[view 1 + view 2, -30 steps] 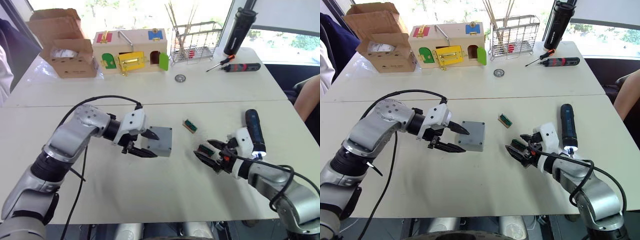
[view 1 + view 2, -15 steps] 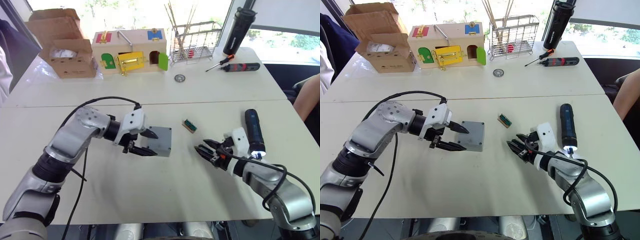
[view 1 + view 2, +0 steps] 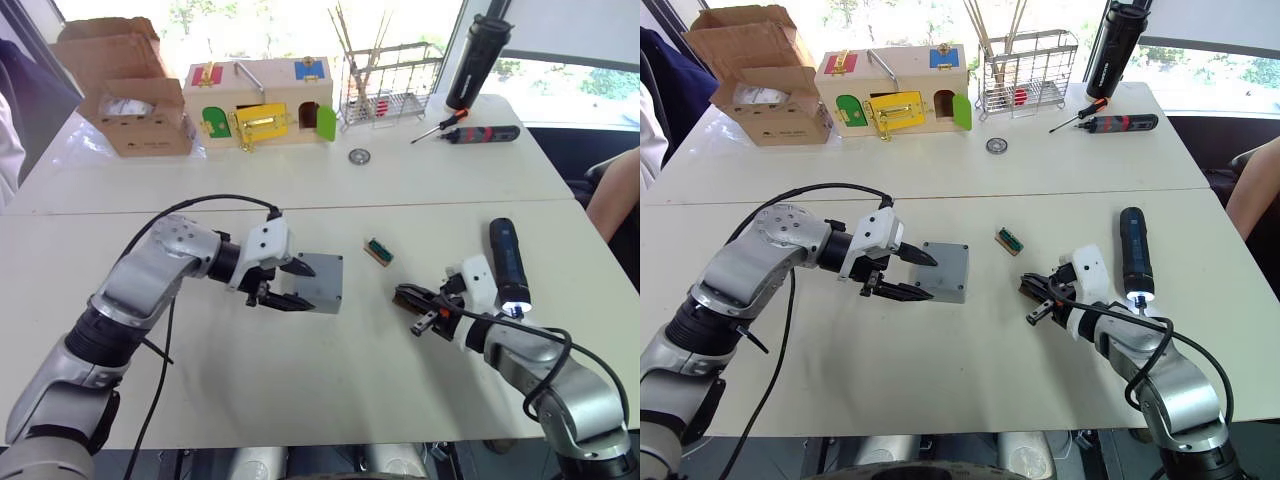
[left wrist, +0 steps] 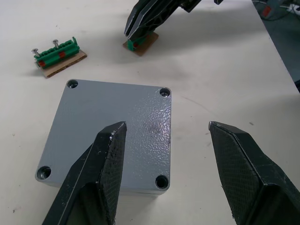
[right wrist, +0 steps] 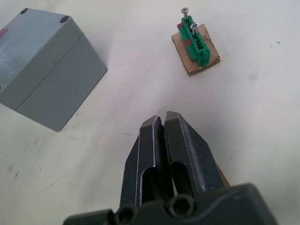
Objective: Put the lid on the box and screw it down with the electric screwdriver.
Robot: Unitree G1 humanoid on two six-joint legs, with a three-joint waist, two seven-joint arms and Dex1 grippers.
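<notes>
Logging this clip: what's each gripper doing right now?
Left gripper: open, fingers over the lidded box.
Right gripper: shut, holding nothing visible.

Daylight floods in from the windows (image 3: pixel 560 60) beyond the far side of my table (image 3: pixel 330 370), washing them out to white. The tabletop is bright and evenly lit, with soft shadows under my arms. A faint sheen glints on the lid (image 4: pixel 112 136).
</notes>
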